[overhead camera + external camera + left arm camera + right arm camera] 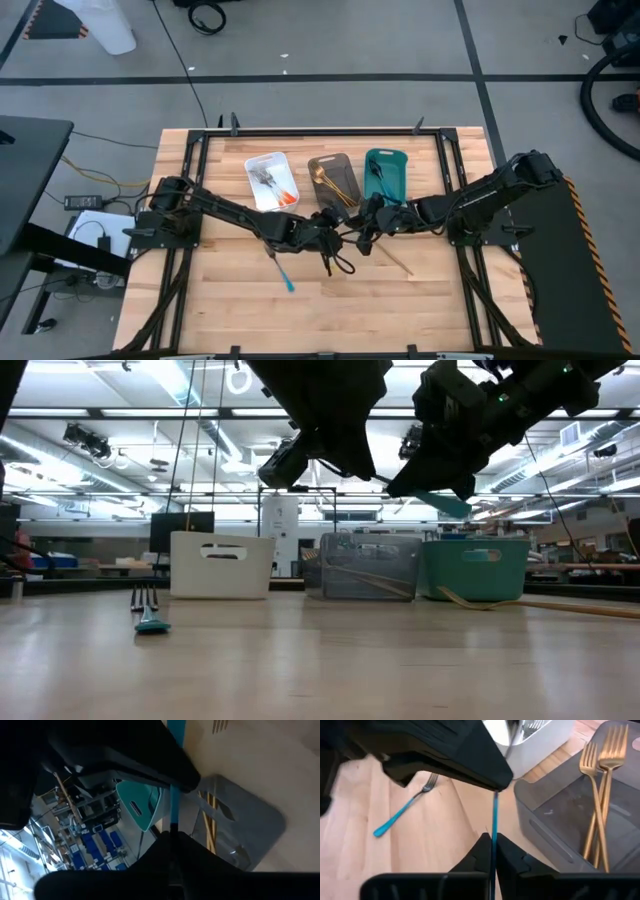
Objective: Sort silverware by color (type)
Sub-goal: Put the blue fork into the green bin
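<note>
At centre of the high view, above the tabletop (430, 300): blue-handled utensil (494, 820), pinched by left claw (340, 238) and right claw (366, 229) alike, the right clamped on its handle, the left on its metal neck. Looks like a handover. Calls next for a left release, then a carry to the teal bin (392, 185).

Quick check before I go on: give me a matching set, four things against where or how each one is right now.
1 white bin
2 grey bin
3 blue-handled fork
4 right gripper

A holds gold forks
B lies loose on the table
C holds orange-handled pieces
D shut on a blue handle

Pairs: 1-C, 2-A, 3-B, 4-D
</note>
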Available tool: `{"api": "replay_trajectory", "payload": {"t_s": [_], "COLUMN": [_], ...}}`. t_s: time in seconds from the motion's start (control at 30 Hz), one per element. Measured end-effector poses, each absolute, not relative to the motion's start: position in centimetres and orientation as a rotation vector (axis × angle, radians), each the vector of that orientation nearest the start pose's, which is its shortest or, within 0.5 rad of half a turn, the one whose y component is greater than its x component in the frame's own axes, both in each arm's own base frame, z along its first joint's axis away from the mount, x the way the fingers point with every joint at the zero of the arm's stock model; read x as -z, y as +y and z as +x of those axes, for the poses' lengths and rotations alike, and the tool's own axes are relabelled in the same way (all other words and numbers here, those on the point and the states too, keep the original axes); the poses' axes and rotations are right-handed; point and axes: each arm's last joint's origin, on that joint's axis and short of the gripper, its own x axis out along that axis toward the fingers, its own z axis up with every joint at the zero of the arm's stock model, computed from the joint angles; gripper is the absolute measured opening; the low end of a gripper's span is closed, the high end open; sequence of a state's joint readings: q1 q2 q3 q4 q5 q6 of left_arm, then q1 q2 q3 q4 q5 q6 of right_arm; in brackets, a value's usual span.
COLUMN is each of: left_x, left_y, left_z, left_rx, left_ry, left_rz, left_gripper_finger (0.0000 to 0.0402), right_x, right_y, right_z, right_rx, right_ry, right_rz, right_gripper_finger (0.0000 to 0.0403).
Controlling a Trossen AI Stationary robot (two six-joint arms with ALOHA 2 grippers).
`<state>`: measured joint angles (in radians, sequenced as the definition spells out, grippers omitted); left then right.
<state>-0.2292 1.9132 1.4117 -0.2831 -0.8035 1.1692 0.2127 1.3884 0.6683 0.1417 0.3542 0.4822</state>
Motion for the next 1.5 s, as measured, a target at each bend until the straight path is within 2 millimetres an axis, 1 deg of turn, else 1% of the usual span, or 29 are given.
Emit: {"api": "replay_trajectory", "payload": {"t_s": [0.07,0.23,0.37,0.47,0.6,0.7,0.8,0.97,1.23,1.5], "left_x": [-22.5,-22.8,-22.8,-22.8,-22.6,-22.2,-21.9,-21.5,-21.3,-22.6], "left_y": [-7.5,-8.3,-9.4,-10.8,-12.7,-13.9,-14.8,-16.1,-17.0,-16.7], "left_z": [40.9,41.0,40.9,40.6,39.8,39.1,38.4,37.4,36.5,36.2], "left_rx": [-0.090,-0.107,-0.124,-0.150,-0.164,-0.125,-0.115,-0.107,-0.092,-0.032], "left_ry": [0.949,0.884,0.822,0.777,0.751,0.765,0.787,0.812,0.844,0.829], "left_rz": [1.455,1.391,1.253,1.120,0.963,0.869,0.806,0.759,0.712,0.625], "left_gripper_finger": [0.0043,0.0096,0.0128,0.0139,0.0140,0.0136,0.0129,0.0121,0.0118,0.0118], "right_x": [-19.4,-19.7,-19.6,-19.2,-18.7,-18.7,-19.1,-19.9,-21.2,-22.2], "right_y": [4.8,4.9,4.8,4.7,4.3,3.6,3.0,2.2,0.6,-1.8], "right_z": [27.1,27.2,27.2,26.9,26.5,26.1,25.7,25.1,23.3,21.3], "right_rx": [0.270,0.269,0.274,0.305,0.374,0.411,0.444,0.466,0.558,0.681], "right_ry": [0.511,0.488,0.503,0.540,0.594,0.617,0.624,0.610,0.633,0.653], "right_rz": [0.297,0.292,0.287,0.269,0.237,0.253,0.270,0.281,0.265,0.252], "right_gripper_finger": [0.0013,0.0012,0.0012,0.0012,0.0015,0.0016,0.0016,0.0016,0.0016,0.0016]}}
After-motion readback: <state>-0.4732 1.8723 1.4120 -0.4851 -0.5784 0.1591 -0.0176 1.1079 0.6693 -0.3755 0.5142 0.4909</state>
